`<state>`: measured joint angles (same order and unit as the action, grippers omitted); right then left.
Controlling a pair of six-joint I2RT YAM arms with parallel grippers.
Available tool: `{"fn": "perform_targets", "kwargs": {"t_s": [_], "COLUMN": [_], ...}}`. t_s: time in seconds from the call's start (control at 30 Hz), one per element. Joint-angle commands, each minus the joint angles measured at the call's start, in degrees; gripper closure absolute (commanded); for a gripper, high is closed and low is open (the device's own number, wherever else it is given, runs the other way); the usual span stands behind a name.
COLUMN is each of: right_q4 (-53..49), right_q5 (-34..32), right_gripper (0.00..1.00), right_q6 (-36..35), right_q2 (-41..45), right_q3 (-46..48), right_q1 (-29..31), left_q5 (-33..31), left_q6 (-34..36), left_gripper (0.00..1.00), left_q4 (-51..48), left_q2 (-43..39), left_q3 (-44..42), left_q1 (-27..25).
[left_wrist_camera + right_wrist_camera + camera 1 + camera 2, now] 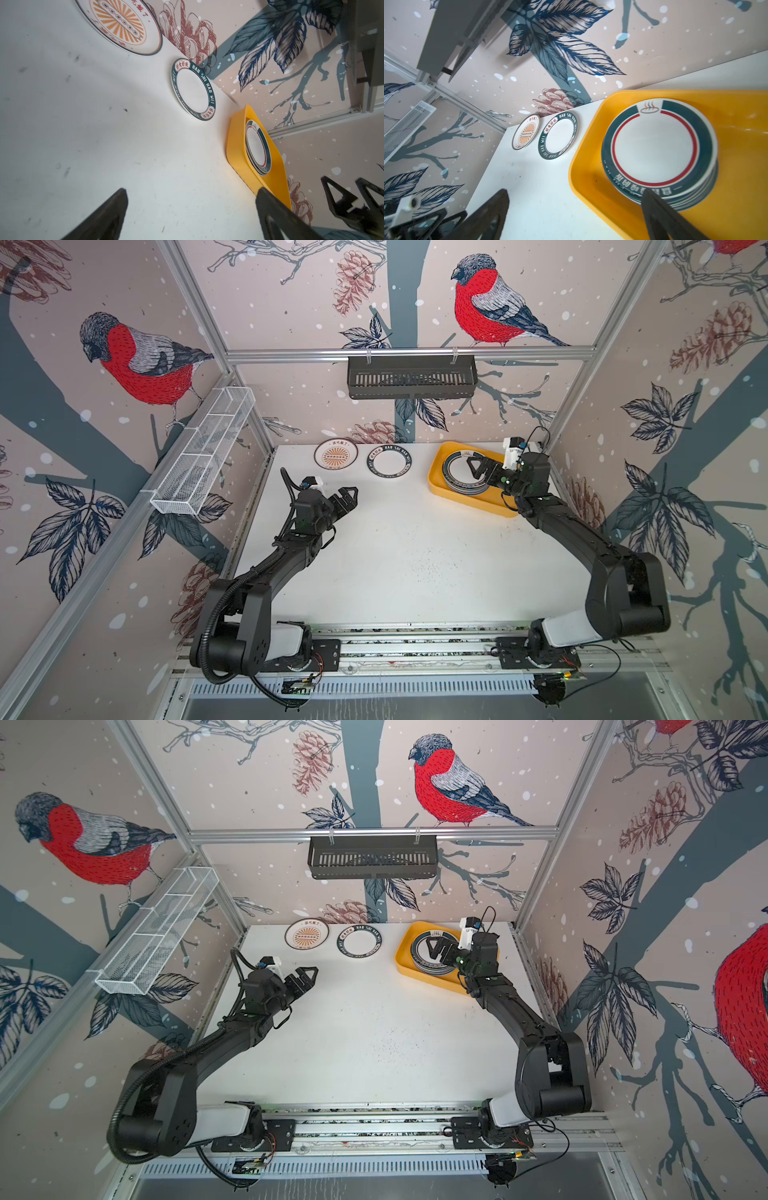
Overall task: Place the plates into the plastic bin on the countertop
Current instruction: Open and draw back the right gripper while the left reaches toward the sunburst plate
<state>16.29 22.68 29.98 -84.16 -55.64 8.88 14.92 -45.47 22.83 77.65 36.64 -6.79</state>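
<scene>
Several teal-rimmed plates point(656, 145) stack in yellow bin point(586, 182); left gripper point(192, 190), right gripper point(575, 191) gape empty.

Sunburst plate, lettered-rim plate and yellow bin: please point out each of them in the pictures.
sunburst plate point(336, 454): in a top view, on its orange centre.
lettered-rim plate point(390, 463): in a top view, on its plain white centre.
yellow bin point(582, 166): in the right wrist view, on a bare stretch of its wall.

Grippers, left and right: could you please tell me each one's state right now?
Left gripper: open, holding nothing.
Right gripper: open, holding nothing, by the stacked plates in the yellow bin.
</scene>
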Motion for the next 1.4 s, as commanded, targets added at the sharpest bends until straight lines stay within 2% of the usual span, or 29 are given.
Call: {"fn": "perform_targets", "kwargs": {"t_s": [0.0,0.13,0.47,0.8,1.37], "right_q4": [3.4,2.9,3.8,5.5,3.1], "right_q5": [-0.2,-1.1,-2.2,-1.6,-4.2], "right_gripper": [0.0,0.0,0.0,0.0,0.0], "right_q6": [-3.4,-5.6,-4.6,-3.4,-4.2], "right_q2": [1.1,2.7,4.1,4.0,3.5], "right_q3": [0.7,1.4,4.8,6.1,3.8], "right_q1": [1.7,4.7,11.2,16.7,17.4], "left_q5": [2.2,4.9,5.2,5.3,4.6], "left_q6": [-0.4,0.0,-2.1,-5.2,-7.8], "left_gripper": [0.04,0.04,0.04,0.04,0.04], "left_q4": [-1.3,-0.8,-0.8,-0.3,-2.8], "left_q2": [2.6,7.0,16.7,28.9,42.0], "left_q3": [1.8,3.7,8.5,17.4,29.8], "left_q1": [2.7,5.8,10.2,11.8,13.9]}}
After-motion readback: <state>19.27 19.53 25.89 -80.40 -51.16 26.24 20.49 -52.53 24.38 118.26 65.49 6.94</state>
